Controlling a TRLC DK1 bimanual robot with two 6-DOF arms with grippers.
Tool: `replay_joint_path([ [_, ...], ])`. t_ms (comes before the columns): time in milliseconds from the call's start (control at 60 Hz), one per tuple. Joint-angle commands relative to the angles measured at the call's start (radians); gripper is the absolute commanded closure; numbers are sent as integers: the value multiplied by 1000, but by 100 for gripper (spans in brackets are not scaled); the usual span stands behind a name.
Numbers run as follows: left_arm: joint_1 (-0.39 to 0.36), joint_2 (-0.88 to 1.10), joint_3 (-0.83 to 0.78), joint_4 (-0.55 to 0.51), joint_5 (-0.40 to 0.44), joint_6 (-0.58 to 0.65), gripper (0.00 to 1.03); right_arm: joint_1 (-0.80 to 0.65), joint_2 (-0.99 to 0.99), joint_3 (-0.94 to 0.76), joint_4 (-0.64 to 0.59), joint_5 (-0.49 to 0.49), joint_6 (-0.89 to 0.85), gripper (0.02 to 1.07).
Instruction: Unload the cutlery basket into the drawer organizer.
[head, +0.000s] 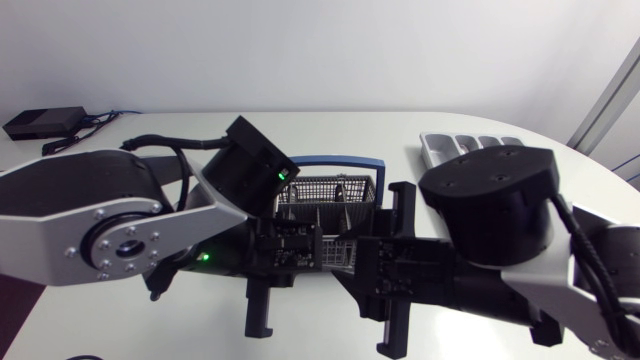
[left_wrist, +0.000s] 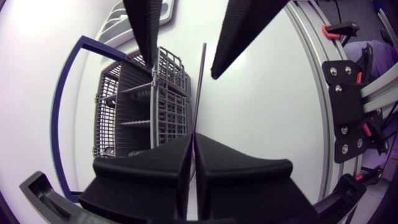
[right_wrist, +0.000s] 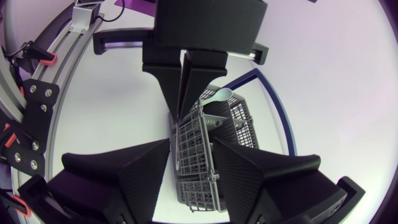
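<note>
The grey wire cutlery basket (head: 325, 195) with a blue handle (head: 335, 162) stands mid-table. Both arms meet just in front of it. My left gripper (left_wrist: 194, 140) is shut on a thin metal cutlery piece (left_wrist: 200, 93), seen edge-on and held above the table beside the basket (left_wrist: 134, 106). My right gripper (left_wrist: 183, 65) faces it, its fingers (left_wrist: 239, 34) open on either side of the piece's far end. In the right wrist view the open right gripper (right_wrist: 193, 149) hangs over the basket (right_wrist: 196, 171), with the shut left gripper (right_wrist: 182, 106) ahead. A spoon (right_wrist: 219, 95) stands in the basket.
The grey drawer organizer (head: 470, 148) lies at the back right of the table, beyond the basket. A black box with cables (head: 45, 122) sits at the far left corner. White tabletop stretches to either side of the arms.
</note>
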Motion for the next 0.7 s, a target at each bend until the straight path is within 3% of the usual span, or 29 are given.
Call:
replay_joint_path([
  [0, -10, 26, 36, -10, 2, -5, 100, -7, 5, -17, 12, -7, 22, 63],
  [133, -13, 43, 50, -10, 2, -8, 100, -6, 35, -20, 26, -23, 28, 71],
  [467, -19, 57, 69, -12, 2, -10, 100, -7, 89, -22, 64, -47, 39, 72],
  [517, -19, 58, 70, -12, 2, -10, 100, -7, 101, -19, 70, -47, 39, 80],
  [683, -19, 58, 72, -16, 2, -10, 100, -16, 126, -19, 82, -47, 37, 85],
])
